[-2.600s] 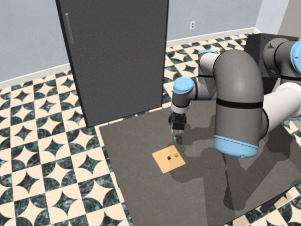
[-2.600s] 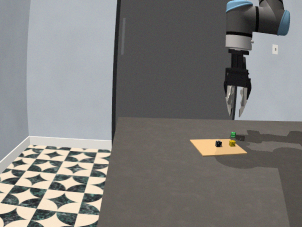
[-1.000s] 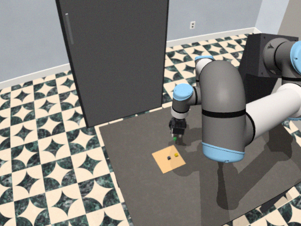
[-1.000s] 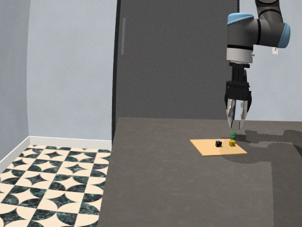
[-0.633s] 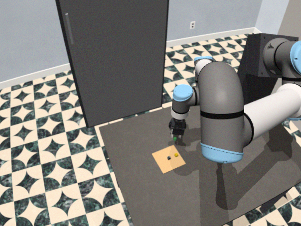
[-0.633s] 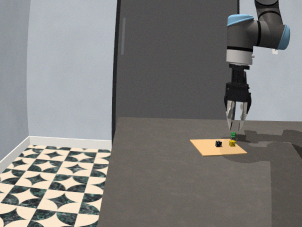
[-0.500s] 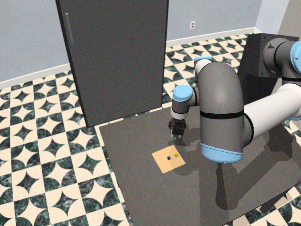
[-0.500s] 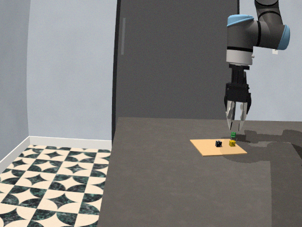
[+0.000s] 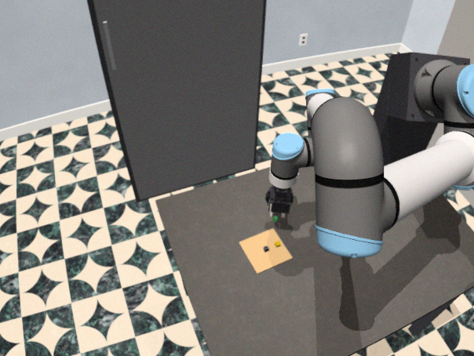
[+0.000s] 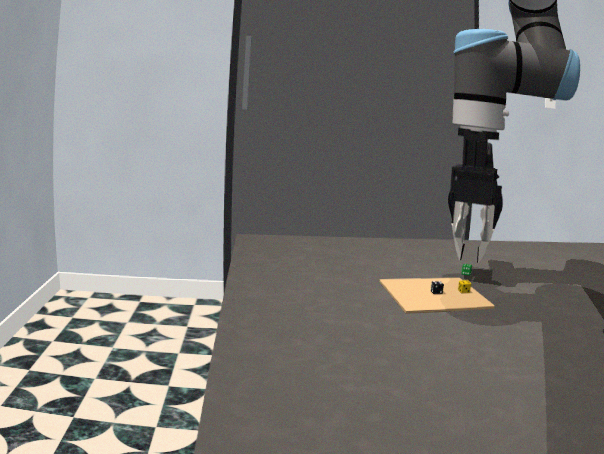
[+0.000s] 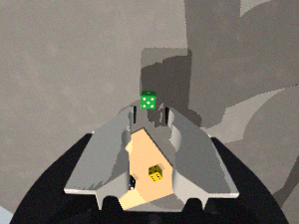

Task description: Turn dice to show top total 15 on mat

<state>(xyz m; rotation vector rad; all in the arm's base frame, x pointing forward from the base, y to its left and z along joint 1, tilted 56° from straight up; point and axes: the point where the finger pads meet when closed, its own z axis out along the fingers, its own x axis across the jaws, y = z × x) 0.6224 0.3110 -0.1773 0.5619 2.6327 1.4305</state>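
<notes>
Below the jaws on the bench (image 10: 320,360), a tan mat (image 10: 415,300) carries the black die (image 10: 437,287) and the yellow die (image 10: 465,286). The gripper (image 10: 470,256) hangs empty, jaws slightly apart. Just beyond, the green die (image 10: 467,270) sits off the mat, five up; it remains to be moved.

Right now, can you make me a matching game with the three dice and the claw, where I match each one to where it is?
Things:
1. green die
2. yellow die
3. black die
4. claw

Places:
A. on the mat, near its right edge in the exterior view
B. up in the air, holding nothing
C. on the dark table, just off the mat
D. on the mat, left of the yellow die in the exterior view

Right pairs: 1-C, 2-A, 3-D, 4-B
</notes>
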